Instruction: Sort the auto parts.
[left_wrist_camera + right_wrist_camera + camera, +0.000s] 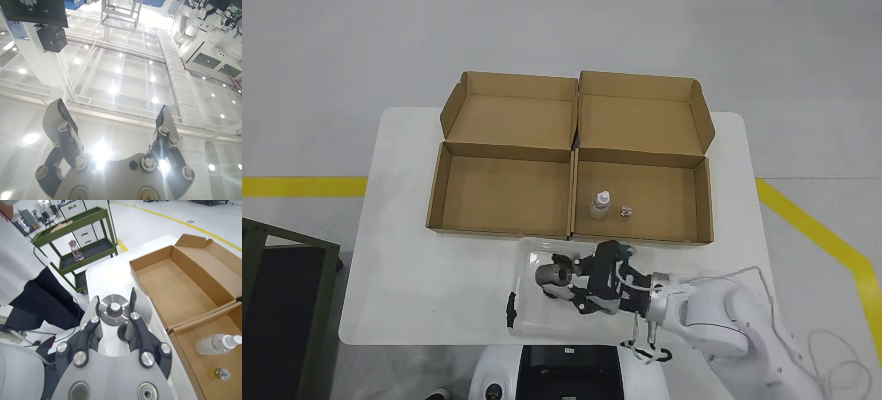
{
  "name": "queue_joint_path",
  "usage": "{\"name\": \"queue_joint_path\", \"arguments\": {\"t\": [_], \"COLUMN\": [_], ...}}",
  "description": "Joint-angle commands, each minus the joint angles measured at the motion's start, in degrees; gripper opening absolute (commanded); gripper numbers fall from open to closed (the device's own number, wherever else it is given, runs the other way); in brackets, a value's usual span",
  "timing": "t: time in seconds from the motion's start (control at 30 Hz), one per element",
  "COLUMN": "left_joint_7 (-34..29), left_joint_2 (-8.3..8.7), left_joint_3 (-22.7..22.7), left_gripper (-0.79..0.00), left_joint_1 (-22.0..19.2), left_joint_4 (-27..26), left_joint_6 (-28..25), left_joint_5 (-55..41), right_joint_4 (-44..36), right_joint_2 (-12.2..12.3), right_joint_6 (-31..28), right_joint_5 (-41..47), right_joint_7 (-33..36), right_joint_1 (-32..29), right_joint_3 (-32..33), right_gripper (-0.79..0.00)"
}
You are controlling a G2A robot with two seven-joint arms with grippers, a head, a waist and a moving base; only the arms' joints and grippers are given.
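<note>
My right gripper [572, 280] [115, 298] is shut on a round silver metal ring [113, 310] [559, 272] with a hole through its middle, held over the clear plastic tray [527, 250] at the table's near edge. Below the ring, a dark round part [122, 332] lies in the tray, half hidden by a finger. A small black part [510, 308] sits at the tray's left rim. The right cardboard box [697, 205] [189, 351] holds a spray bottle [600, 205] [215, 344] and a small metal piece [625, 211] [222, 373]. My left gripper [111, 106] is open, pointing up at the ceiling.
The left cardboard box [500, 190] [170, 283] stands open beside the right one, both with lids folded back. A green cart [282, 300] [75, 237] stands off the table's left side. White table [412, 290] lies bare left of the tray.
</note>
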Motion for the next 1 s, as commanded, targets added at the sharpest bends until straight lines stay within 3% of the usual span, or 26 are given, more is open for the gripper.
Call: {"name": "queue_joint_path", "arguments": {"t": [0.0, 0.57, 0.97], "left_joint_7": [0.0, 0.0, 0.0], "left_joint_2": [0.0, 0.0, 0.0], "left_joint_3": [0.0, 0.0, 0.0], "left_gripper": [0.0, 0.0, 0.0], "left_joint_1": [0.0, 0.0, 0.0], "left_joint_4": [0.0, 0.0, 0.0], "left_joint_6": [0.0, 0.0, 0.0], "left_joint_5": [0.0, 0.0, 0.0], "right_joint_4": [1.26, 1.43, 2.26], "right_joint_2": [0.0, -0.1, -0.22], "right_joint_6": [-0.91, -0.16, -1.09], "right_joint_5": [2.41, 12.99, 15.19], "right_joint_7": [-1.9, -14.92, -17.63], "right_joint_1": [-0.03, -4.41, -5.69], "right_joint_3": [0.75, 8.01, 11.44], "right_gripper": [-0.785, -0.785, -0.785]}}
